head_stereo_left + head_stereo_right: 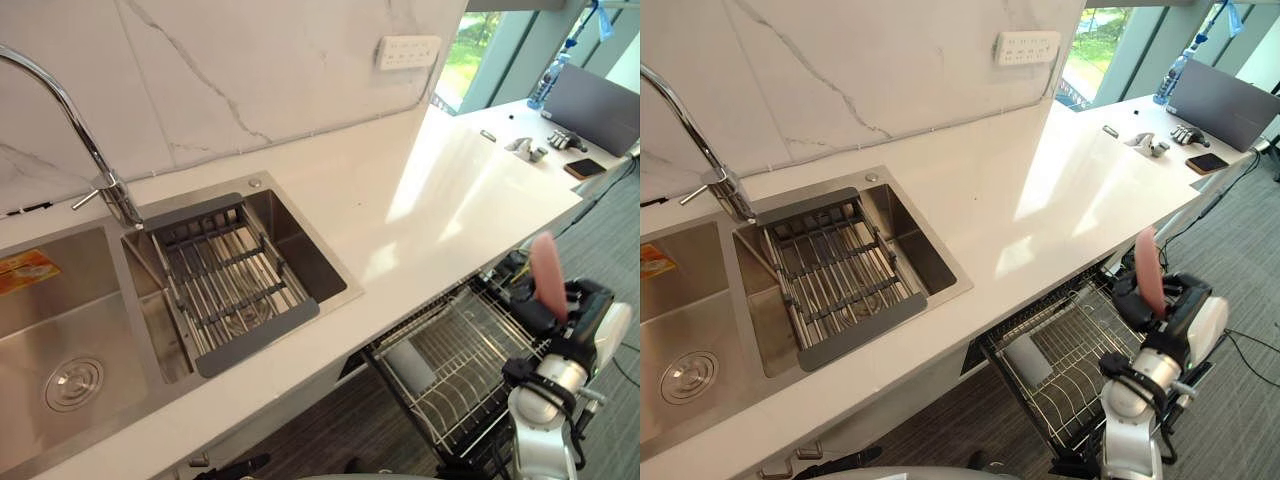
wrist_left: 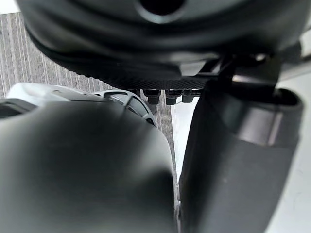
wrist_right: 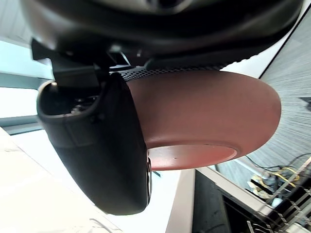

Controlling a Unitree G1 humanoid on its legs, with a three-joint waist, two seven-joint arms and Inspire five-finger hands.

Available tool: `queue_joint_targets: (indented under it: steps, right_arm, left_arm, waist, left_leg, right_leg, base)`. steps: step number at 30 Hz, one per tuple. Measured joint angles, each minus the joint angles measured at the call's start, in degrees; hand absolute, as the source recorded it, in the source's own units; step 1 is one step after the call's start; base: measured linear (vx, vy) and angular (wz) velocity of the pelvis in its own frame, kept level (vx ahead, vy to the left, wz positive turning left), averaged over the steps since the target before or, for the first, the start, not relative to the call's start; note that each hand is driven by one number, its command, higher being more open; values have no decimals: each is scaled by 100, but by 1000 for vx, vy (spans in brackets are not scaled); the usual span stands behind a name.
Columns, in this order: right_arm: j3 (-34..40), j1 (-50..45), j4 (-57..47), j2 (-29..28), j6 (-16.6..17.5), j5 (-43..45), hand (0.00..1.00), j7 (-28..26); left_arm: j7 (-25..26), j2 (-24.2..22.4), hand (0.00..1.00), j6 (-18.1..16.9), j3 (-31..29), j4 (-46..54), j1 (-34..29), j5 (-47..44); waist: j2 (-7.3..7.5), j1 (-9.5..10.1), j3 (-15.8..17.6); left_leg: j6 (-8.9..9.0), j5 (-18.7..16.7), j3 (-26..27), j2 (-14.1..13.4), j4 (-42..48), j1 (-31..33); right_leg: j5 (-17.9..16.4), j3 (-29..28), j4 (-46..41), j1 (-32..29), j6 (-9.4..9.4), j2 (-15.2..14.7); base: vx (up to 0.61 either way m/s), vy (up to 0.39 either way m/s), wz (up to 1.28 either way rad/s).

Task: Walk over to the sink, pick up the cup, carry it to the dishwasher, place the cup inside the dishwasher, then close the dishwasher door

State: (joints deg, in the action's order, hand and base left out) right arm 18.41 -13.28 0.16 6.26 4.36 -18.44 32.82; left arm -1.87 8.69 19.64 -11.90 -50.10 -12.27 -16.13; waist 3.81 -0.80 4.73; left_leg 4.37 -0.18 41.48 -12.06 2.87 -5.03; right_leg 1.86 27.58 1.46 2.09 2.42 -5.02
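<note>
Left eye view: the steel sink (image 1: 300, 250) sits in the white counter (image 1: 450, 190), with a slatted drain rack (image 1: 225, 275) laid across the basin just beside the faucet (image 1: 75, 125); below the counter's edge the dishwasher rack (image 1: 455, 365) is pulled out; the right hand (image 1: 560, 315) is up at the rack's outer end, and the pink cup (image 1: 547, 275) sticks up out of it. Right eye view: same scene; the cup is clear of the wires, up in the hand by the rack's outer end; a wall socket (image 1: 1028, 47) sits on the marble behind the counter. Left wrist view: the left hand (image 2: 146, 43) is a dark mass over grey floor (image 2: 24, 53); clenched or loose, I cannot tell. Right wrist view: the thumb (image 3: 102, 150) is wrapped against the cup's side; the hand is grasping it, with the cup's base in plain sight.
</note>
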Motion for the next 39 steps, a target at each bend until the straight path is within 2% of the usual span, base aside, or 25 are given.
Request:
queue_joint_targets:
  steps: [1, 2, 6, 9, 12, 14, 15, 17, 20, 22, 25, 26, 27, 30, 34, 39]
  right_arm:
    - [27, -35, 38, 0, 0, -32, 0, 2]
    - [96, -78, 148, 2, 1, -169, 0, 2]
    - [209, -76, 631, 41, 0, -373, 0, -46]
    - [223, -14, 962, 73, -31, -423, 0, -46]
    - [223, 350, 1493, 302, -157, -462, 0, -42]
    - [224, 763, 1927, 666, -312, -536, 0, -44]
    - [223, 887, 2049, 778, -339, -549, 0, -44]
    - [221, 1427, 2446, 1233, -415, -607, 0, -43]
    - [201, 1918, 2660, 1729, -569, -657, 0, -25]
    - [193, 2119, 2728, 1899, -713, -703, 0, -10]
    - [114, 2356, 3085, 2104, -906, -823, 0, 17]
    - [98, 2454, 3249, 2185, -993, -829, 100, 11]
    - [74, 2507, 3424, 2320, -1063, -835, 100, -29]
    - [-77, 2525, 3668, 2493, -1180, -826, 100, -181]
    - [-91, 2541, 3829, 2556, -1314, -756, 100, -389]
    - [-45, 2632, 4004, 2495, -1594, -515, 100, -168]
  left_arm:
    - [-1, -21, 100, -3, -5, 4, -18, 0]
    - [-3, -53, 100, -19, -3, 61, -16, 29]
    - [-1, -70, 100, -22, 120, 180, -16, 37]
    - [-3, -95, 100, -11, 239, 300, -17, 39]
    - [-44, -192, 100, -10, 297, 449, -15, 39]
    - [-111, -262, 100, -12, 454, 548, 12, 30]
    - [-130, -290, 100, -12, 458, 569, 18, -4]
    - [-246, -330, 100, 161, 512, 581, 44, -741]
    - [-341, -422, 100, 347, 607, 532, 179, -1332]
    - [-346, -436, 100, 444, 675, 539, 268, -1545]
    - [-506, -431, 100, 585, 685, 539, 339, -1710]
    - [-604, -429, 100, 594, 685, 538, 372, -1683]
    - [-711, -421, 100, 591, 695, 538, 441, -1632]
    - [-787, -362, 100, 564, 802, 543, 486, -1758]
    - [-890, -262, 100, 584, 1006, 533, 494, -2077]
    - [-968, -232, 100, 564, 1013, 540, 508, -2010]
  waist:
    - [-24, -6, 8]
    - [-119, -2, 43]
    - [-218, -7, 175]
    - [-362, 1, 273]
    - [-565, 3, 470]
    - [-801, -3, 646]
    - [-865, 2, 686]
    - [-1132, 4, 927]
    - [-1476, 6, 1182]
    - [-1625, -5, 1344]
    - [-1740, 0, 1463]
    - [-1777, -6, 1531]
    - [-1866, -8, 1617]
    - [-1921, -16, 1734]
    - [-1912, -42, 1775]
    - [-1893, -22, 1786]
  left_leg:
    - [-7, 23, 0, 19, -36, 0]
    - [-43, 78, -7, 52, -72, -6]
    - [-22, 131, -76, 149, -133, 7]
    - [-70, 131, -197, 261, -170, 58]
    - [-141, 138, -338, 368, -175, 122]
    - [-195, 148, -526, 450, -160, 252]
    - [-202, 149, -567, 465, -152, 282]
    - [-215, 155, -806, 514, -136, 397]
    - [-300, 232, -953, 546, -134, 679]
    - [-309, 300, -1084, 557, -135, 807]
    - [-294, 439, -1271, 591, -217, 975]
    - [-275, 510, -1337, 619, -273, 1033]
    - [-258, 549, -1469, 640, -286, 1068]
    - [-243, 598, -1587, 671, -297, 1158]
    - [-201, 695, -1767, 747, -421, 1173]
    - [-174, 752, -1877, 761, -468, 1189]
  right_leg:
    - [6, 0, 0, -14, -5, -6]
    - [33, 6, 8, -16, -5, -17]
    - [101, 56, 70, -13, 31, -80]
    - [169, 164, 178, 33, 85, -153]
    - [216, 277, 192, 48, 138, -228]
    - [246, 402, 176, 12, 169, -315]
    - [249, 406, 155, -14, 172, -336]
    - [257, 413, 46, -141, 175, -408]
    - [255, 475, -87, -431, 166, -499]
    - [244, 546, -164, -531, 148, -508]
    - [224, 621, -246, -708, 122, -562]
    - [221, 651, -264, -780, 117, -585]
    - [220, 695, -288, -799, 115, -609]
    - [220, 742, -326, -867, 112, -645]
    - [220, 875, -364, -863, 116, -692]
    - [223, 1004, -360, -811, 120, -701]
  base:
    - [-64, 30, 2]
    - [-41, 32, 2]
    - [-61, 77, 8]
    - [-17, 81, 21]
    - [-10, 92, 23]
    - [-20, 82, 28]
    - [-12, 83, 16]
    - [-19, 67, 5]
    - [-59, 53, 13]
    - [-55, 19, 19]
    - [-34, 7, 17]
    - [-19, 19, 20]
    - [-28, 13, 18]
    - [-18, 21, 14]
    - [-6, 26, 17]
    - [-25, 28, 14]
